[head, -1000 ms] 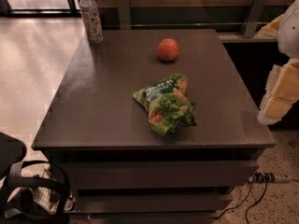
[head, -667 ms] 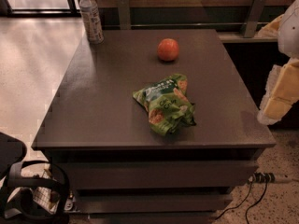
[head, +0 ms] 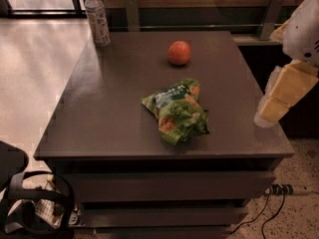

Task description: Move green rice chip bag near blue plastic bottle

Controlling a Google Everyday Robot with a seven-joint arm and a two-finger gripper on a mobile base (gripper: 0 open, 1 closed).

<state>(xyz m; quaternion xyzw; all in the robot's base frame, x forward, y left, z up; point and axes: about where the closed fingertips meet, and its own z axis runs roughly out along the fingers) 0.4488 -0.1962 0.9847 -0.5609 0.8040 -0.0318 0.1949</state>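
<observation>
Though jaws rightward, one bag (head: 177, 111), bottle (head: 97, 18)

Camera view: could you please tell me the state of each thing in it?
Chip bag: crumpled, lying on the table, ungripped.
Bottle: upright, capped, at the far left corner.
Fruit: resting whole beyond the bag, apart from it.
Gripper: by the table's right edge, clear of the bag.

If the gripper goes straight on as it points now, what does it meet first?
Probably the table edge: the gripper, at far right, slants down-left. The green rice chip bag lies beyond.
</observation>
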